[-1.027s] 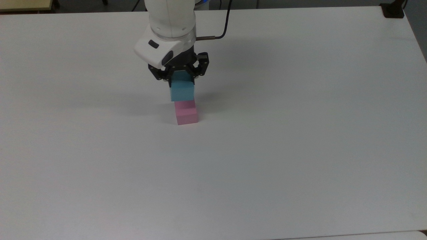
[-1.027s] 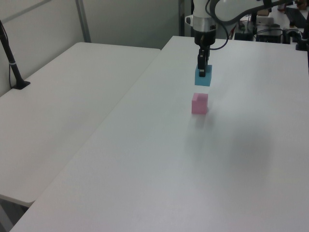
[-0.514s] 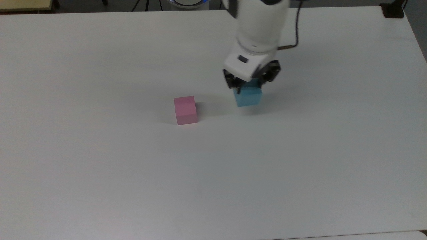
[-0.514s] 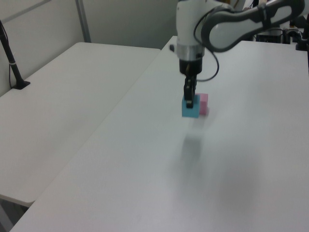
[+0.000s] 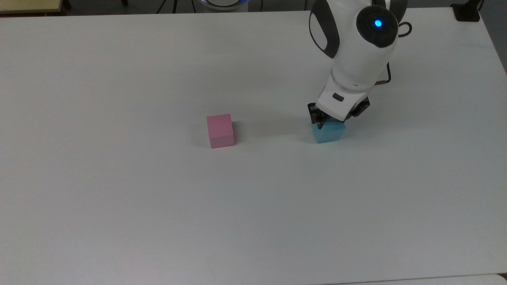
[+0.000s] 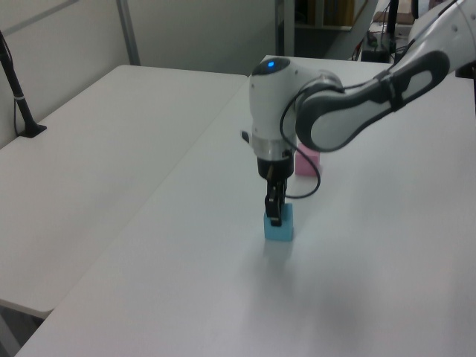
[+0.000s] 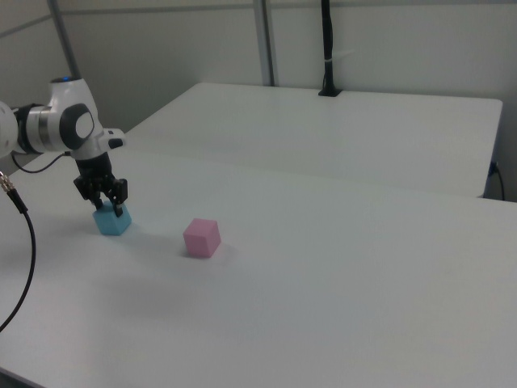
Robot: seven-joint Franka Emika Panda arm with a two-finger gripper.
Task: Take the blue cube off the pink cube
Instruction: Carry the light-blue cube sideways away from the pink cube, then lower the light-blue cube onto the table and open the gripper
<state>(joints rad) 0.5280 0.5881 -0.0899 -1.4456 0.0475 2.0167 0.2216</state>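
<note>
Blue cube point(image 5: 328, 132): held just above the white table point(image 5: 119, 198), well apart from the pink cube point(image 5: 220, 130), to the top view's right of it; its upper part is covered by the gripper point(image 5: 332, 120). Gripper: fingers closed against the blue cube's sides, pointing down. Pink cube: standing alone on the table, partly hidden behind the arm point(image 6: 349, 119) in the left view.

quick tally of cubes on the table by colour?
blue cube: 0, held above the table by the tool
pink cube: 1, standing alone on the table
Total: 1 cube on the table
</note>
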